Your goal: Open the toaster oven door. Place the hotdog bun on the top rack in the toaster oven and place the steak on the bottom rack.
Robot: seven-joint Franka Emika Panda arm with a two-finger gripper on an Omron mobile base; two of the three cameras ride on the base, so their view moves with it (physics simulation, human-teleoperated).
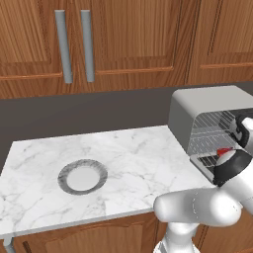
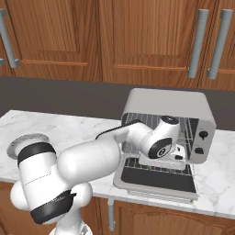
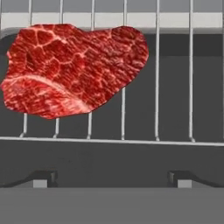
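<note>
So, toaster oven door (image 2: 158, 180) dropped flat toward the near counter edge | gripper (image 3: 112, 177) over it at the oven mouth, jaws wide, holding nothing | steak (image 3: 72, 70) lying loose on the bottom rack (image 3: 175, 139) | toaster oven (image 2: 170, 102) behind, right end

No text, label, brand, number or sign can be read anywhere in these pictures. The toaster oven (image 2: 170, 120) carries two small black knobs (image 2: 202, 142) on its front panel; any marks around them are perhaps there but too small to tell. The wooden cabinet doors (image 1: 123, 39) and the marble surface (image 1: 123, 163) bear no writing
</note>
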